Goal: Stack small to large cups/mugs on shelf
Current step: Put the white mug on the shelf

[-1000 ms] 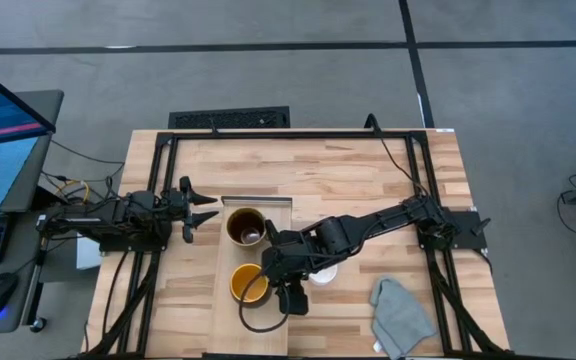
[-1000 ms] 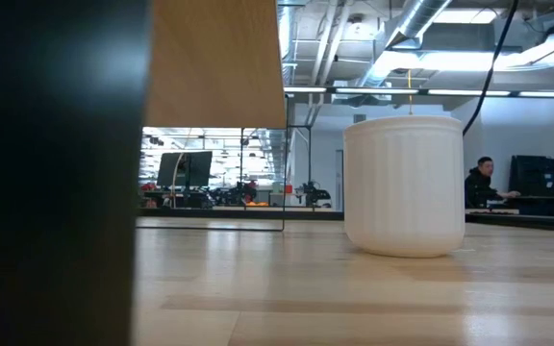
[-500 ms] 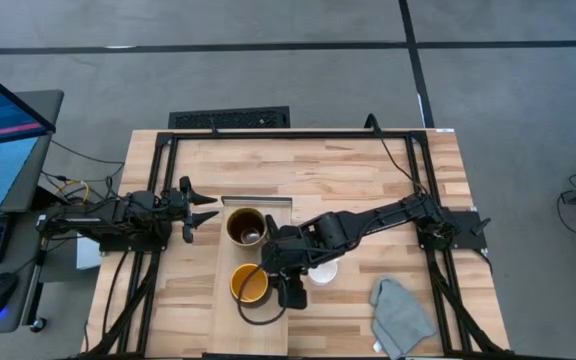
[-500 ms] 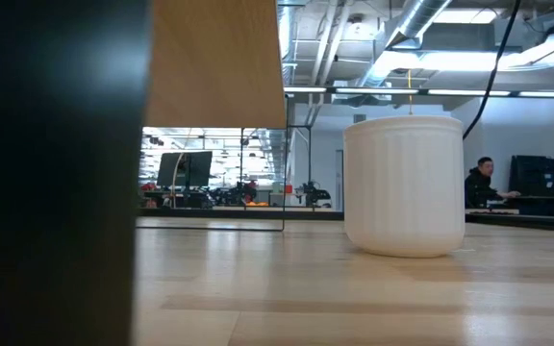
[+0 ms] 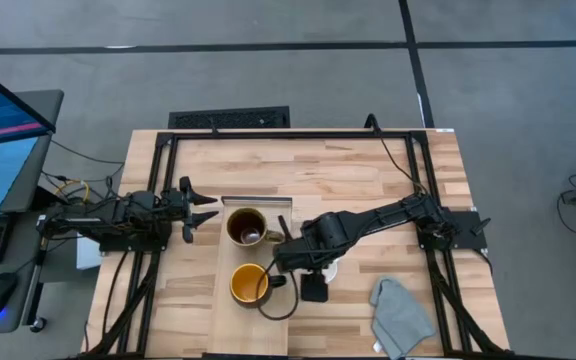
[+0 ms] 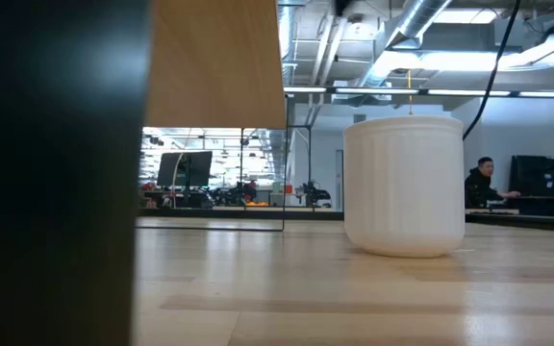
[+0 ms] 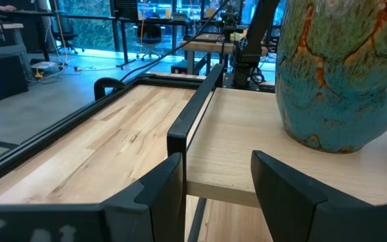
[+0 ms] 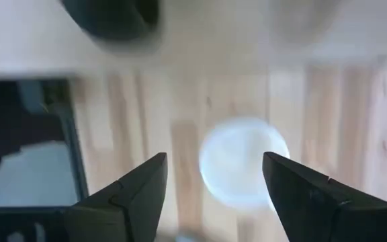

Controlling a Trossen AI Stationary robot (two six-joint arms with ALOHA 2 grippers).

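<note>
The pale shelf board (image 5: 230,330) lies across the table's middle. The large brown mug (image 5: 245,227) stands on it toward the far end and shows blue-green glazed in the left wrist view (image 7: 341,67). The dark mug with a yellow inside (image 5: 250,285) stands on the shelf nearer the front. The small white mug (image 6: 404,185) stands upright on the tabletop just right of the shelf, mostly hidden under the right arm in the high view (image 5: 328,268). My right gripper (image 8: 213,161) is open above the white mug (image 8: 240,161), pointing down, and touches nothing. My left gripper (image 5: 206,212) is open at the shelf's left edge, beside the large mug.
A grey cloth (image 5: 400,315) lies at the table's front right. Black frame rails (image 5: 298,135) run along the far and side edges. A black cable loops over the shelf's front (image 5: 268,312). A person (image 6: 484,183) sits far off in the room behind.
My right gripper has moved from beside the yellow-inside mug on the shelf toward the table's right edge and now hangs over the white mug. The mugs have kept their places.
</note>
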